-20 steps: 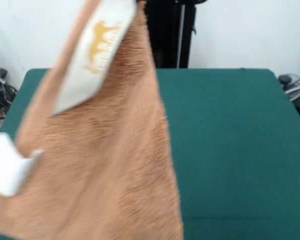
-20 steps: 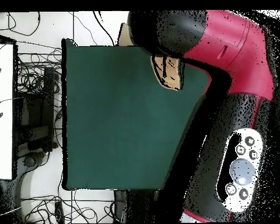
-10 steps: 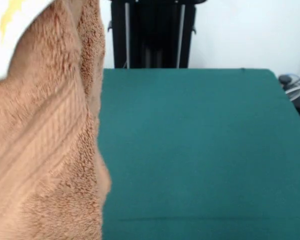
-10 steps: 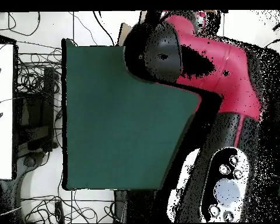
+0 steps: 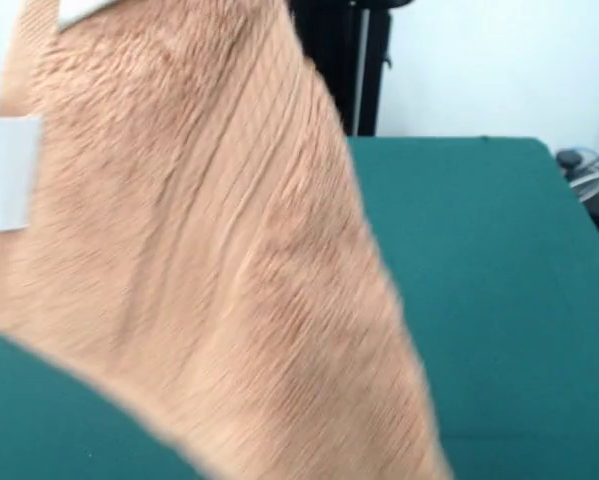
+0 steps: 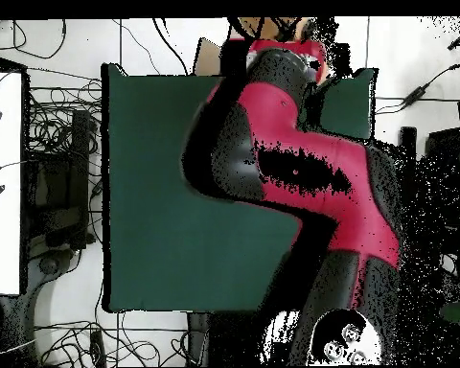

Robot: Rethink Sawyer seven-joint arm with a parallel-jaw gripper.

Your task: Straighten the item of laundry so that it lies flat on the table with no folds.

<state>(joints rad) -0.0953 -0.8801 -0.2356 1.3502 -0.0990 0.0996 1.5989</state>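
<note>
The tan-orange towel (image 5: pixel 209 230) hangs lifted in the air close to the front camera. It fills the left and middle of that view, and its top runs out of the picture. A sliver of its white label (image 5: pixel 84 8) shows at the top left. A white flat piece (image 5: pixel 4 170) lies against its left edge; I cannot tell what it is. The green table (image 5: pixel 499 250) shows behind and below it. In the overhead view the red and black arm (image 6: pixel 272 144) stretches across the table (image 6: pixel 148 192) to its top edge. Part of the towel shows just beyond the arm's end.
The robot's black pedestal (image 5: pixel 339 60) stands behind the table's far edge. Cables (image 6: pixel 61 125) and a white surface (image 6: pixel 4 182) lie to the left of the table in the overhead view. A tan box-like thing (image 6: pixel 207 53) sits by the table's top edge.
The hanging towel has swung from the left edge of the front view across its middle. In the overhead view the arm has turned and now reaches over the table's middle to its top edge.
</note>
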